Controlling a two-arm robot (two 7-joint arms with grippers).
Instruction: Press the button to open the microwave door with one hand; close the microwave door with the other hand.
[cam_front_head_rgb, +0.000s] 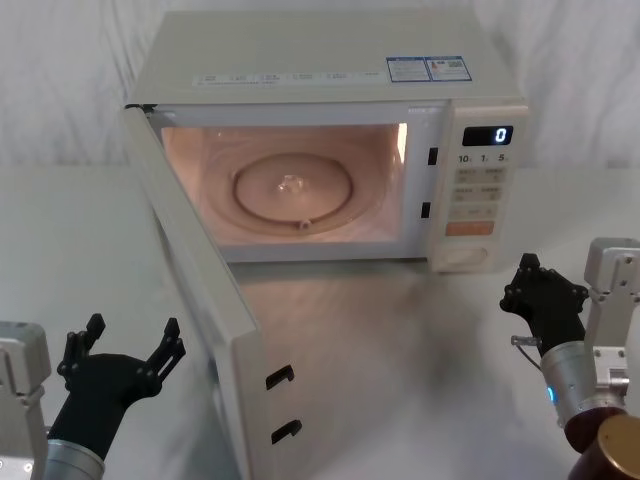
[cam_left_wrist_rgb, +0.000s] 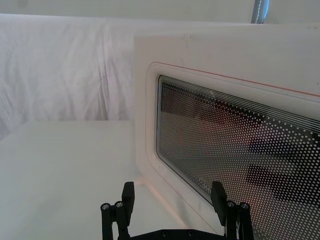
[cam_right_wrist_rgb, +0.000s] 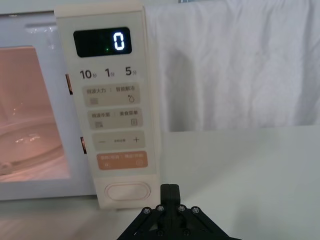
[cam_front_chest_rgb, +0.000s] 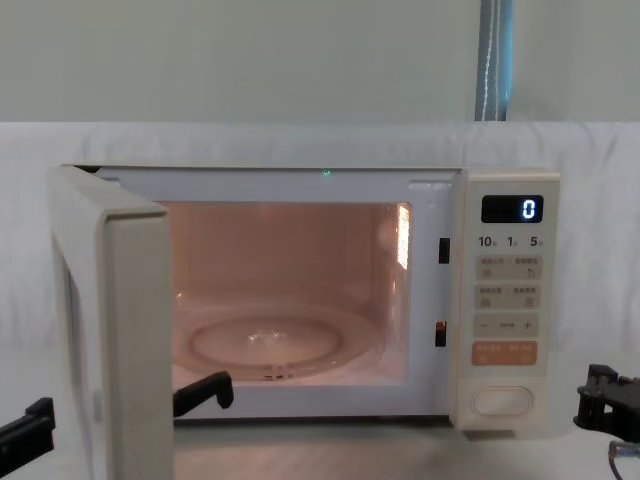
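Observation:
The microwave door (cam_front_head_rgb: 215, 300) stands swung wide open toward me, hinged on the left, with the lit cavity showing. Its windowed outer face (cam_left_wrist_rgb: 225, 115) fills much of the left wrist view. My left gripper (cam_front_head_rgb: 133, 340) is open, low at the near left, just outside the door's outer face and not touching it. The wide cream button (cam_right_wrist_rgb: 128, 191) sits at the bottom of the control panel, also visible from the head (cam_front_head_rgb: 466, 256) and the chest (cam_front_chest_rgb: 502, 401). My right gripper (cam_front_head_rgb: 527, 268) is shut, near the table, a short way in front of the panel's right side, apart from the button.
The microwave (cam_front_head_rgb: 330, 60) stands at the back of a white-draped table (cam_front_head_rgb: 400, 350). An orange key (cam_right_wrist_rgb: 122, 160) lies just above the button, and the display (cam_right_wrist_rgb: 102, 41) reads 0. A glass turntable (cam_front_head_rgb: 295, 185) lies inside the cavity.

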